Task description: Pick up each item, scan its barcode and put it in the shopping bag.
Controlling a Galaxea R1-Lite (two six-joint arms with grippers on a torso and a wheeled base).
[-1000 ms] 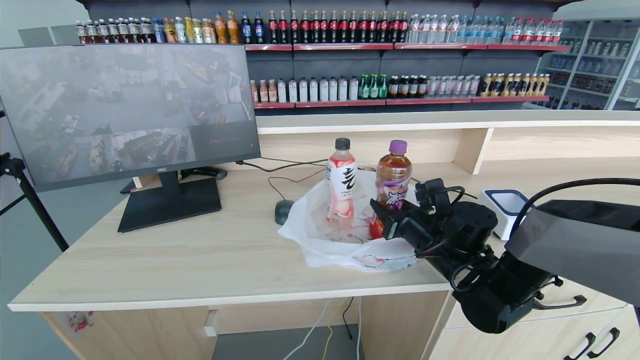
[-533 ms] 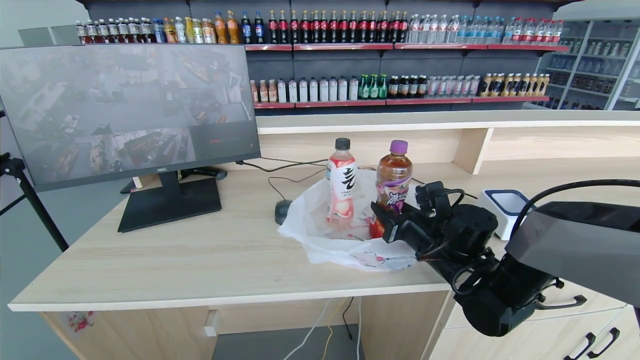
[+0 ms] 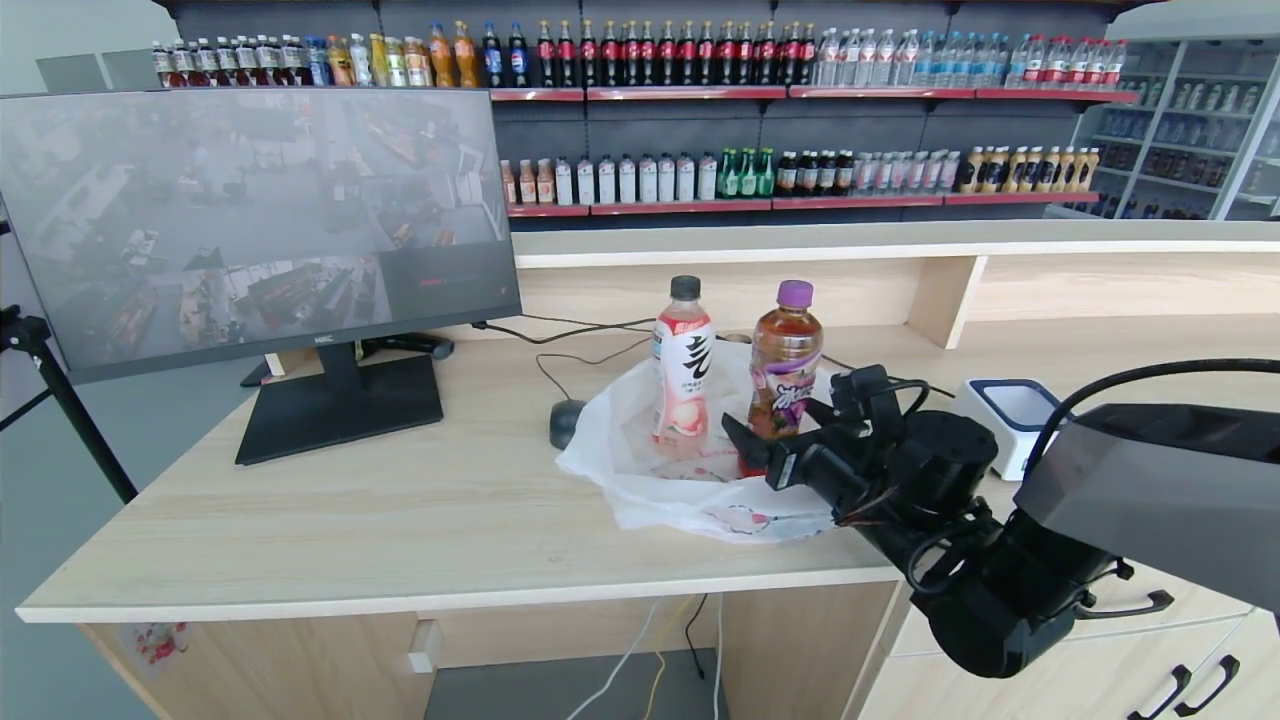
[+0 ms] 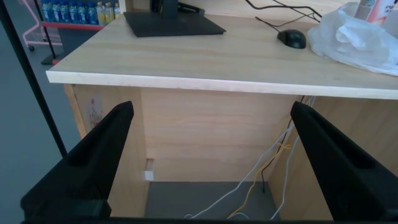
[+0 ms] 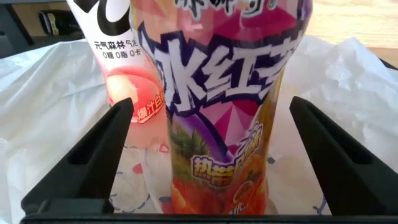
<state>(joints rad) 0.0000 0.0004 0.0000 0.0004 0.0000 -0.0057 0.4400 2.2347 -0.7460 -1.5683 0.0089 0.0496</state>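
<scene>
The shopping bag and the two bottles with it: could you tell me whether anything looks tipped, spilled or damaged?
Nothing stands out. The pink-labelled bottle and the purple-capped bottle both stand upright and capped on the slumped shopping bag, with no liquid visible. The right gripper is open around the purple-capped bottle.

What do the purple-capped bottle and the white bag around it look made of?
Purple-capped bottle: clear glossy plastic by the look; amber drink shows through above a printed wrap label. White bag: probably thin plastic film, soft and slightly translucent; it lies crumpled in folds on the counter.
</scene>
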